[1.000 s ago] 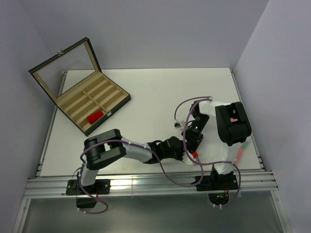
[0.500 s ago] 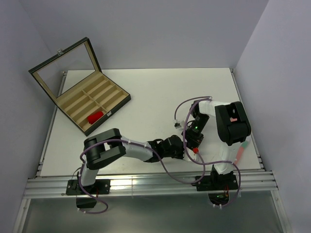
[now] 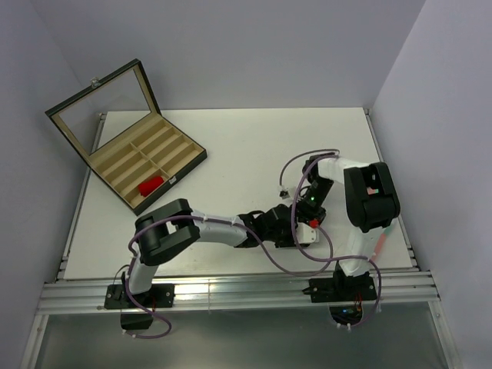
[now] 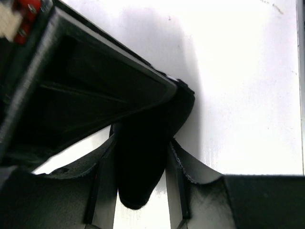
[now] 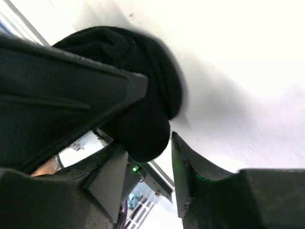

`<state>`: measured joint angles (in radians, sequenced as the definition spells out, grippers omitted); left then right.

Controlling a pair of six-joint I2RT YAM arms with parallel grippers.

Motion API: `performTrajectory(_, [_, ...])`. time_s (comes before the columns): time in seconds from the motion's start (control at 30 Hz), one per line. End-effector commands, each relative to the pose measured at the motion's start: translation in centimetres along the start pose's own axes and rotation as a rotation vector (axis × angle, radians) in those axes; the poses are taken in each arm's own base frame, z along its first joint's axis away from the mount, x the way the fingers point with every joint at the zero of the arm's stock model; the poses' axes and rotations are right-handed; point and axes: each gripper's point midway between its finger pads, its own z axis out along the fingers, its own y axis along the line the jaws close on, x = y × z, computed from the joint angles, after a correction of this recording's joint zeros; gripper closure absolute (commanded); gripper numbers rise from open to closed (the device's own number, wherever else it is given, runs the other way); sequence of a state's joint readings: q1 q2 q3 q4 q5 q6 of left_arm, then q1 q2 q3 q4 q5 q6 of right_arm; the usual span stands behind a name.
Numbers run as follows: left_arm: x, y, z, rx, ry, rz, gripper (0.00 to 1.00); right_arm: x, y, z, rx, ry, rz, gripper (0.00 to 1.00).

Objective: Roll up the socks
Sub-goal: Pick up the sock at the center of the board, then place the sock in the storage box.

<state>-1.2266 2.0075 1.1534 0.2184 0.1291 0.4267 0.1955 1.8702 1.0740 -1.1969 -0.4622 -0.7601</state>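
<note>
The black sock (image 4: pixel 140 176) is bunched between my left gripper's (image 4: pixel 142 141) fingers, which press it on both sides. In the top view both grippers meet at the table's near right, and the sock is almost hidden under them. My left gripper (image 3: pixel 286 228) reaches in from the left. My right gripper (image 3: pixel 302 222) points down beside it. In the right wrist view the sock (image 5: pixel 143 124) hangs between my right gripper's (image 5: pixel 148 144) fingers, touching the left one with a gap to the right one. A red sock (image 3: pixel 151 185) lies in the box.
An open black box (image 3: pixel 115 165) with wooden compartments and a raised glass lid stands at the far left. A salmon-pink sock with green (image 3: pixel 383 240) lies by the right arm's base at the table's right edge. Purple cables loop around both wrists.
Both grippers have shifted slightly to the right and away from the near edge, staying together over the black sock. The right wrist has turned a little.
</note>
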Motion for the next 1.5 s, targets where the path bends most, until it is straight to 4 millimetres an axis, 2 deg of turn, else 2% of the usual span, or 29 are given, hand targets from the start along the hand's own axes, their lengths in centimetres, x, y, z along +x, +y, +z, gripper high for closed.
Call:
performTrajectory(0.0, [4.8,-6.4,-1.1,0.238,0.143,-0.164,1.0,-5.6,-4.0,-3.7,0.212,-0.235,-0.078,0.52])
performTrajectory(0.1, [4.0,-5.0,-2.1,0.208,0.113,-0.196,1.0,-6.0,-3.6,-5.4,0.228,-0.289,-0.071,0.5])
performTrajectory(0.23, [4.0,-4.5,-2.9,0.181,0.12,-0.207,1.0,-6.8,-2.7,-7.8,0.263,-0.366,-0.067,0.48])
performTrajectory(0.47, [3.8,-3.5,-3.7,0.12,0.127,-0.315,1.0,-6.7,-1.6,-11.3,0.314,-0.463,-0.045,0.48])
performTrajectory(0.57, [3.0,-1.8,-4.8,0.059,0.092,-0.385,1.0,-6.4,-1.1,-12.9,0.316,-0.51,-0.033,0.47])
performTrajectory(0.67, [3.1,0.2,-6.1,-0.014,0.064,-0.463,1.0,-6.0,-1.1,-14.5,0.333,-0.557,-0.013,0.47])
performTrajectory(0.77, [2.7,3.1,-8.4,-0.121,0.022,-0.548,1.0,-5.6,-0.8,-15.7,0.356,-0.601,-0.015,0.47])
performTrajectory(0.8, [2.4,4.2,-9.7,-0.174,-0.001,-0.563,1.0,-5.7,-0.3,-16.2,0.364,-0.619,-0.033,0.47])
performTrajectory(0.87, [2.1,6.7,-12.1,-0.257,-0.044,-0.603,1.0,-5.0,-0.7,-17.0,0.381,-0.644,-0.012,0.47])
performTrajectory(0.9, [2.6,8.3,-13.2,-0.325,-0.049,-0.621,1.0,-4.9,-0.2,-17.3,0.383,-0.659,-0.027,0.47])
performTrajectory(1.0, [2.7,10.9,-16.3,-0.445,-0.067,-0.642,1.0,-4.5,0.3,-17.8,0.398,-0.671,-0.035,0.47])
performTrajectory(1.03, [3.7,12.6,-17.7,-0.528,-0.055,-0.668,1.0,-4.4,0.3,-18.0,0.407,-0.676,-0.033,0.47])
performTrajectory(1.07, [3.5,13.8,-19.1,-0.574,-0.072,-0.677,1.0,-4.3,0.3,-18.3,0.423,-0.684,-0.036,0.48])
performTrajectory(1.13, [5.2,16.5,-21.9,-0.695,-0.059,-0.713,1.0,-4.0,0.7,-19.0,0.45,-0.703,-0.044,0.48])
performTrajectory(1.2, [5.0,18.5,-24.2,-0.771,-0.079,-0.712,1.0,-3.6,1.1,-19.6,0.478,-0.716,-0.051,0.47])
performTrajectory(1.23, [6.0,20.1,-25.8,-0.836,-0.065,-0.719,1.0,-3.6,1.2,-19.8,0.488,-0.724,-0.055,0.48])
performTrajectory(1.27, [5.8,21.6,-27.3,-0.897,-0.073,-0.716,1.0,-3.4,1.6,-20.3,0.507,-0.739,-0.063,0.47])
performTrajectory(1.3, [6.7,23.2,-28.9,-0.955,-0.067,-0.726,1.0,-3.4,1.7,-20.5,0.512,-0.746,-0.058,0.47])
performTrajectory(1.37, [7.9,25.0,-30.6,-1.036,-0.031,-0.72,1.0,-3.3,2.1,-20.6,0.509,-0.754,-0.063,0.47])
performTrajectory(1.4, [8.4,26.6,-32.4,-1.104,-0.016,-0.706,1.0,-3.4,2.3,-20.9,0.509,-0.761,-0.067,0.47])
performTrajectory(1.47, [8.9,28.4,-34.0,-1.169,-0.002,-0.684,1.0,-3.3,2.3,-20.8,0.502,-0.751,-0.061,0.47])
